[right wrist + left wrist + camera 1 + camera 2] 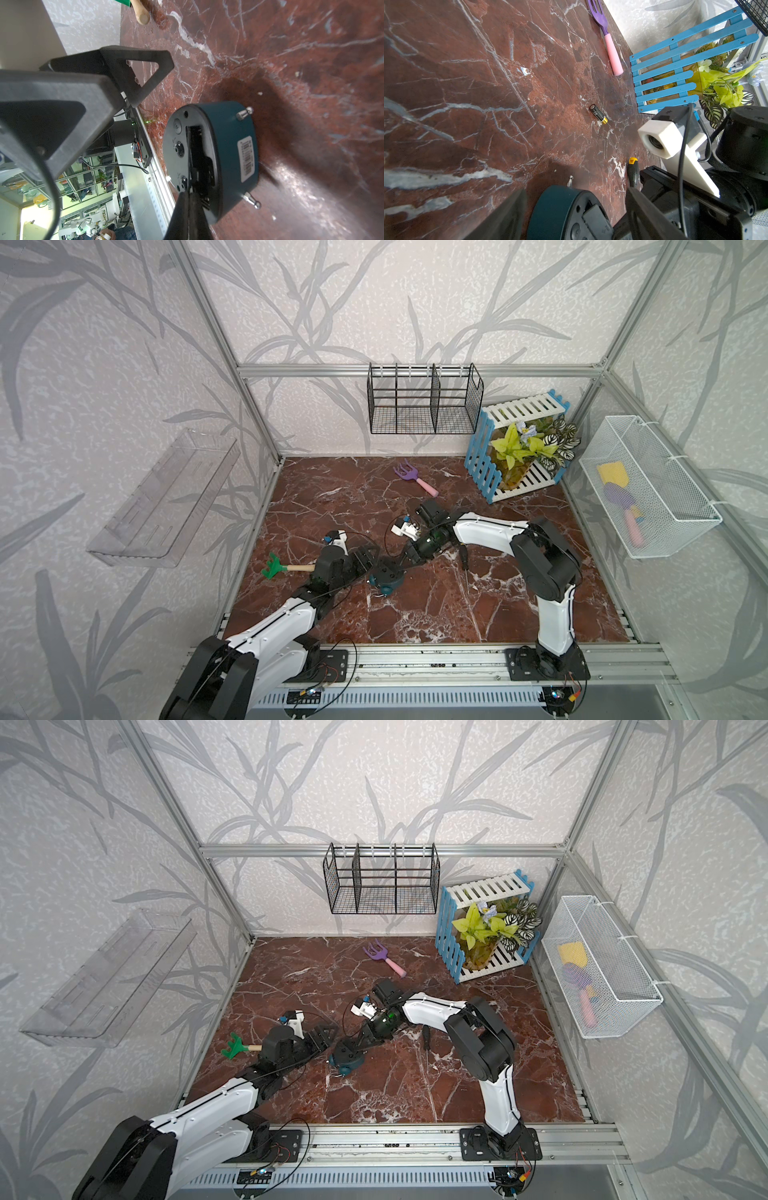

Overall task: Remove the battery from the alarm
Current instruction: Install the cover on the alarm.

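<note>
One battery (598, 114) is lying loose on the table (467, 83), far-right of the alarm (228, 155). Right fingers (187, 216) are clenched, tips poking into its open back (prying, I guess); left fingers (135, 68) gape beside it, likely steadying.

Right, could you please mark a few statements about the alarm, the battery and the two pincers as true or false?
1. The battery lies on the table, outside the alarm. True.
2. The alarm stands upright with its dial showing. False: it lies dial down, black back up, with its battery bay open.
3. The right pincer is wide open. False: it is shut, with its tips at the open bay.
4. The left pincer grips the battery. False: it is open beside the alarm and holds nothing.
5. The screwdriver lies on the table, in no pincer. True.
</note>
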Available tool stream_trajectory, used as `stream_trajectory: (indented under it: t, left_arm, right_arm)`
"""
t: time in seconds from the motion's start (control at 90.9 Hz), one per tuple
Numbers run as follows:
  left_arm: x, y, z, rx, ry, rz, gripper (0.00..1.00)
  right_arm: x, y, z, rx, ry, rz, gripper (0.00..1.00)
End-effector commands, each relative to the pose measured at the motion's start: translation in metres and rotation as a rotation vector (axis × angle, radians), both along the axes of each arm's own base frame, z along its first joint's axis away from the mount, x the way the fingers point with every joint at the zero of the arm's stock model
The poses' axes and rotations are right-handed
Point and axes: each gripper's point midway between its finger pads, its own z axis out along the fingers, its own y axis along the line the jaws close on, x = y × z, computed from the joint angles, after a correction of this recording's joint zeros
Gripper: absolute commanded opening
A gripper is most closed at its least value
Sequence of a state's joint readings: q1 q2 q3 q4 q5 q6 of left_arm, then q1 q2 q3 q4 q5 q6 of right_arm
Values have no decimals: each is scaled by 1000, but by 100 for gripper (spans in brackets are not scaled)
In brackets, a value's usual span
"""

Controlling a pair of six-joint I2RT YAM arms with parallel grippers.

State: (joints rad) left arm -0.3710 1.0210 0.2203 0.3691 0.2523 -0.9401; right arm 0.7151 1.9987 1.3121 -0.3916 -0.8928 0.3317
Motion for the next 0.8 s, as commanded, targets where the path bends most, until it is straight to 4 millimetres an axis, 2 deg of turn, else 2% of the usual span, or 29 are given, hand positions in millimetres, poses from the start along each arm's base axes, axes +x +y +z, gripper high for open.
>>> stream_trajectory:
  t: [0.0,0.297,0.792]
  left_arm:
    - [2,2,3,-9,-18,9,80]
    - [2,1,4,-12,-17,7,80]
    - [3,1,4,-15,-18,9,79]
  right_arm:
    - [2,4,3,24,4,16,2]
    - [1,5,-4,19,29,18,2]
    - [4,3,-2,-13,-4,32,15]
